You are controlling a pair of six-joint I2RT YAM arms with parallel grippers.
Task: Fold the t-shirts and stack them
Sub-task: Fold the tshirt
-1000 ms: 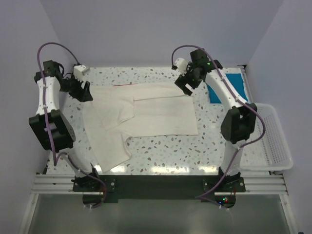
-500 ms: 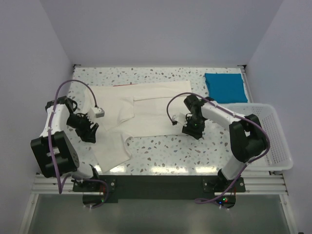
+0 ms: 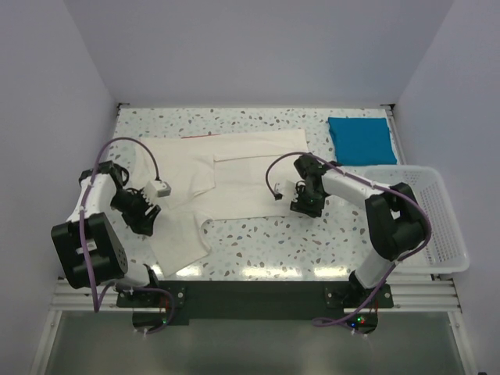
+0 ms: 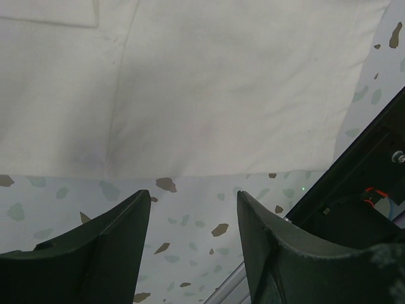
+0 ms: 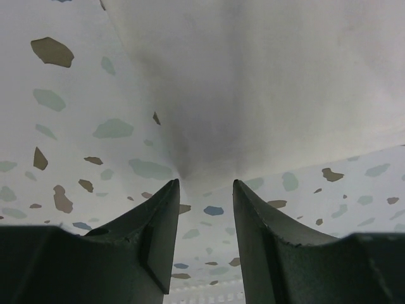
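The cream-white shirt (image 3: 242, 176) lies spread on the speckled table (image 3: 266, 242), pale side up, with a sleeve folded in and a flap trailing toward the near left. Its red panel is hidden but for a thin strip at the far edge. The teal-blue shirt (image 3: 359, 140) lies folded at the far right. My left gripper (image 3: 146, 217) is low at the shirt's left side. In the left wrist view it (image 4: 193, 206) is open over bare table, with the cloth edge (image 4: 221, 95) just ahead. My right gripper (image 3: 303, 205) is open at the shirt's near right corner. In the right wrist view its tips (image 5: 205, 185) sit just short of that corner (image 5: 266, 82).
A white lattice basket (image 3: 439, 226) stands at the right edge of the table. The black mounting rail (image 3: 250, 297) runs along the near edge, and it also shows in the left wrist view (image 4: 367, 183). Purple cables loop from both arms.
Both arms have come down from the shirt's far edge to its near side: the left to the left side, the right to the near right corner. The shirt has barely shifted.
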